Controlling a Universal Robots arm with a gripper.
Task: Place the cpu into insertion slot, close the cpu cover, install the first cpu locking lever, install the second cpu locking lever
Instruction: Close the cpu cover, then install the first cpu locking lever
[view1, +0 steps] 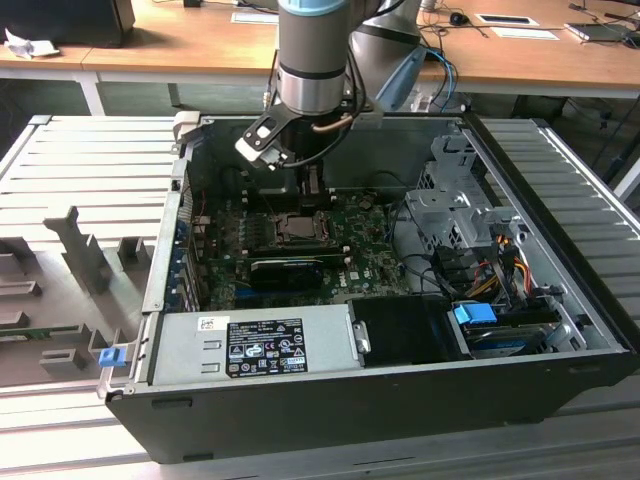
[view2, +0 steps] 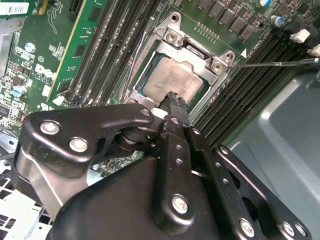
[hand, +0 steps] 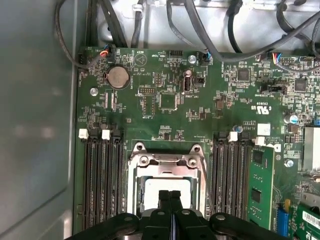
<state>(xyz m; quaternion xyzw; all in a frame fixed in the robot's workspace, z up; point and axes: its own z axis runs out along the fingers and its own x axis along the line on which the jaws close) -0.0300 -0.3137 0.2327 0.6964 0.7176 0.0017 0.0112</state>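
Exterior view, setting: an open computer case (view1: 400, 410) lies on the slatted metal worktop (view1: 80, 170), and the arm (view1: 312, 60) comes down into it from above.
Exterior view, pincer: the pincer (view1: 302, 198) hangs right over the socket (view1: 272, 230) in the middle of the green board (view1: 370, 255), nearer the case's back wall than its front wall.
Second wrist view, chip: the chip (view2: 167, 77) sits flat in the socket, so placing looks done.
Second wrist view, cover plate: the cover plate (view2: 175, 37) lies down around the chip and seems closed.
Second wrist view, pincer: the fingers are pressed together and grip nothing. Their tips are at the chip's rim; I cannot tell whether they touch it.
Second wrist view, lever: one thin lever (view2: 275, 62) juts sideways over the memory slots (view2: 250, 87), apparently unlatched.
First wrist view, socket: the plate (hand: 165, 161) frames the pale chip (hand: 150, 187), with the joined tips (hand: 169, 196) over it.
Progress: the first two steps look finished. Both levers seem left to do.
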